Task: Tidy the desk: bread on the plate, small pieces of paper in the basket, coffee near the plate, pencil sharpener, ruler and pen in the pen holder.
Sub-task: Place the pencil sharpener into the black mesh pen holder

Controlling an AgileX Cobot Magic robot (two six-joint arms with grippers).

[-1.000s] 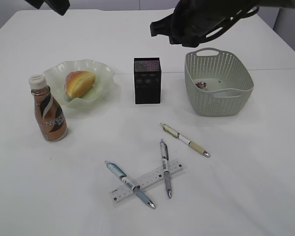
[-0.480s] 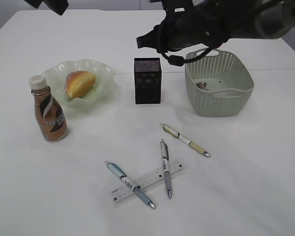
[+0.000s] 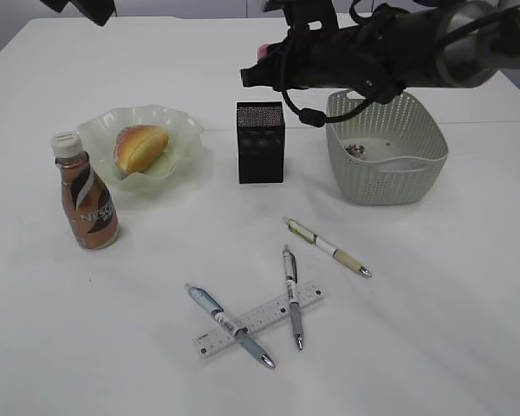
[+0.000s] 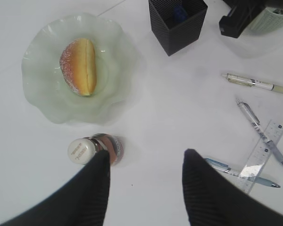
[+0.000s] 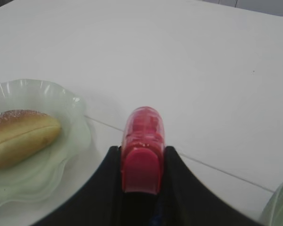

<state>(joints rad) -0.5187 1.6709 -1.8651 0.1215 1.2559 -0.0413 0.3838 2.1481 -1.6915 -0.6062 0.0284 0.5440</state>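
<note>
My right gripper (image 3: 258, 62) is shut on a red pencil sharpener (image 5: 142, 146), also visible in the exterior view (image 3: 263, 50), and holds it in the air just above the black mesh pen holder (image 3: 260, 143). My left gripper (image 4: 146, 157) is open and empty, high above the table near the coffee bottle (image 4: 92, 149). The bread (image 3: 140, 147) lies on the pale green plate (image 3: 178, 130). The coffee bottle (image 3: 87, 195) stands upright just in front of the plate. Three pens (image 3: 327, 246) (image 3: 291, 295) (image 3: 229, 324) and a clear ruler (image 3: 260, 317) lie on the table at the front.
A grey-green basket (image 3: 386, 169) stands right of the pen holder with a small scrap inside it. A blue object (image 4: 179, 10) shows inside the pen holder (image 4: 177, 28). Two of the pens lie across the ruler (image 4: 262, 153).
My right arm has swung left from over the basket to over the pen holder, carrying the red sharpener. The left arm and the things on the table have not moved.
</note>
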